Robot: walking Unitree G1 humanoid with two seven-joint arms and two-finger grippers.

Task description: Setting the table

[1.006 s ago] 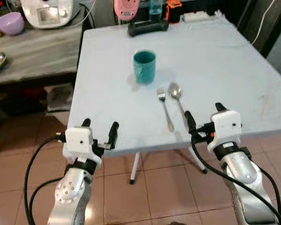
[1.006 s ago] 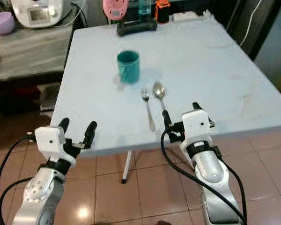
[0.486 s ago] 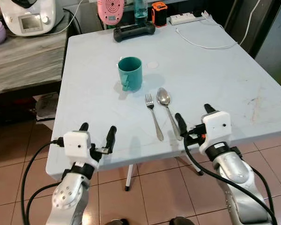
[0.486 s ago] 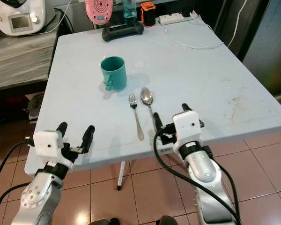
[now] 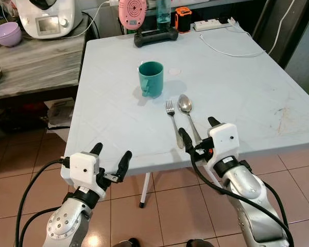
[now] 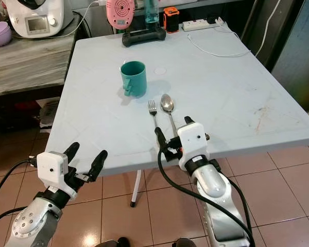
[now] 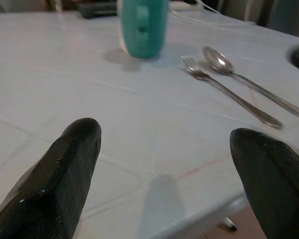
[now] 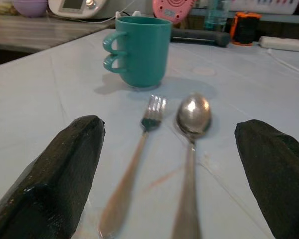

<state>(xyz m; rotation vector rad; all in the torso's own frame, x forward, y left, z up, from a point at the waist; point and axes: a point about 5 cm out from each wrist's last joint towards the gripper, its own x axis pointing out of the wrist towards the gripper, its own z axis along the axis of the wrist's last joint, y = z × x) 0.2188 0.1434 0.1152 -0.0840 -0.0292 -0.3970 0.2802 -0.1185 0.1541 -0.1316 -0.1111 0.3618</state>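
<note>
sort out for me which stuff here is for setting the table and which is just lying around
For the job:
- teal mug
- fork
- spoon
- light blue table
- right gripper, open at the cutlery handles
- left gripper, open at the table's near edge

Lying about:
- pink fan
- power strip and white cable
- purple bowl
- white appliance

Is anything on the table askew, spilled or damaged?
Nothing stands out. The cup stands upright, with no spill around it. The fork and spoon lie side by side, nearly parallel.
</note>
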